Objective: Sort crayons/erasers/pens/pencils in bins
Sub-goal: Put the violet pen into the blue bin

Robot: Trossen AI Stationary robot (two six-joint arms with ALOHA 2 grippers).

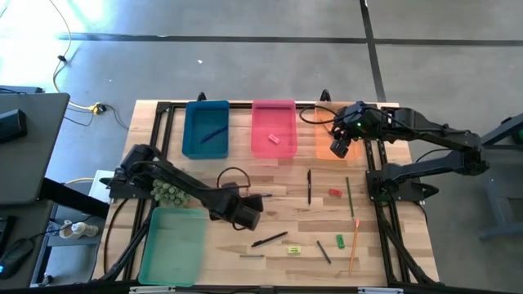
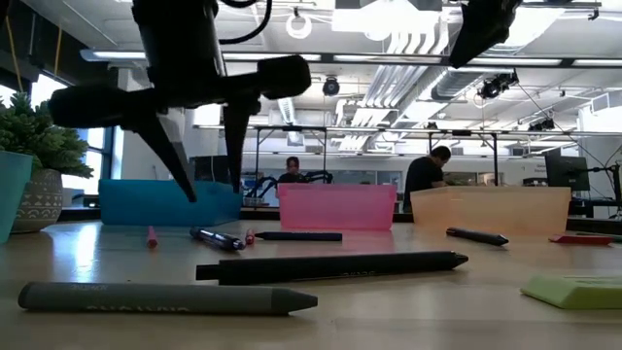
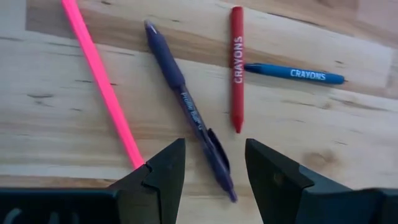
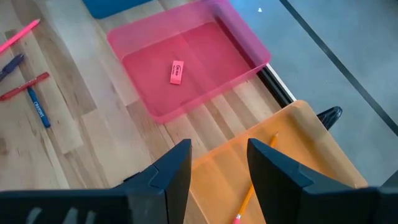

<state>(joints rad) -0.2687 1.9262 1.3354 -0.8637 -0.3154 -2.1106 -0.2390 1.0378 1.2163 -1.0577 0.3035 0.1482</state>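
Observation:
My left gripper (image 3: 214, 152) is open above the table's middle (image 1: 249, 216). Its fingers stand on either side of the clip end of a purple pen (image 3: 186, 106) lying flat on the wood, without touching it. A pink pencil (image 3: 99, 81), a red crayon (image 3: 237, 68) and a blue crayon (image 3: 295, 74) lie beside the pen. My right gripper (image 4: 217, 155) is open and empty above the orange bin (image 4: 280, 168), which holds an orange pencil (image 4: 252, 193). The pink bin (image 4: 186, 68) holds a pink eraser (image 4: 177, 71). The blue bin (image 1: 206, 129) holds a blue pen.
The green bin (image 1: 173, 245) lies at the near left. Near the table's right lie a black pen (image 1: 309, 186), a red eraser (image 1: 334, 193), a green pencil (image 1: 350, 196), an orange pencil (image 1: 355, 245), green (image 1: 340, 241) and yellow (image 1: 294, 250) erasers, another black pen (image 1: 270, 239) and a grey crayon (image 1: 252, 256).

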